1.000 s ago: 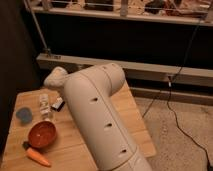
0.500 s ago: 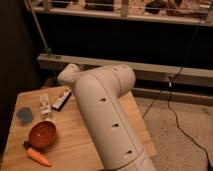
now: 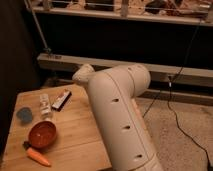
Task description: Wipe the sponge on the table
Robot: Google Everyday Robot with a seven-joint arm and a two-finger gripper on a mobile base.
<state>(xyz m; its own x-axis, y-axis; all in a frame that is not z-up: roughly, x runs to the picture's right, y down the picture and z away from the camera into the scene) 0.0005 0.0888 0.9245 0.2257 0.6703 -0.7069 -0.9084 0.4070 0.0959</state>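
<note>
The table (image 3: 75,131) of pale wooden planks fills the lower left of the camera view. No sponge shows; it is hidden or out of view. My thick white arm (image 3: 120,115) rises from the bottom edge over the table's right side and bends at a rounded joint (image 3: 84,74) above the table's far edge. The gripper does not show in this view; it is shut.
On the table stand an orange bowl (image 3: 41,134), a carrot (image 3: 37,156) at the front, a round dark-blue disc (image 3: 24,115) at left, a small clear bottle (image 3: 45,105) and a dark bar-shaped packet (image 3: 61,100). A railing and cables lie behind and to the right.
My arm has swung to the right, uncovering more of the tabletop. The things on the table have stayed in place.
</note>
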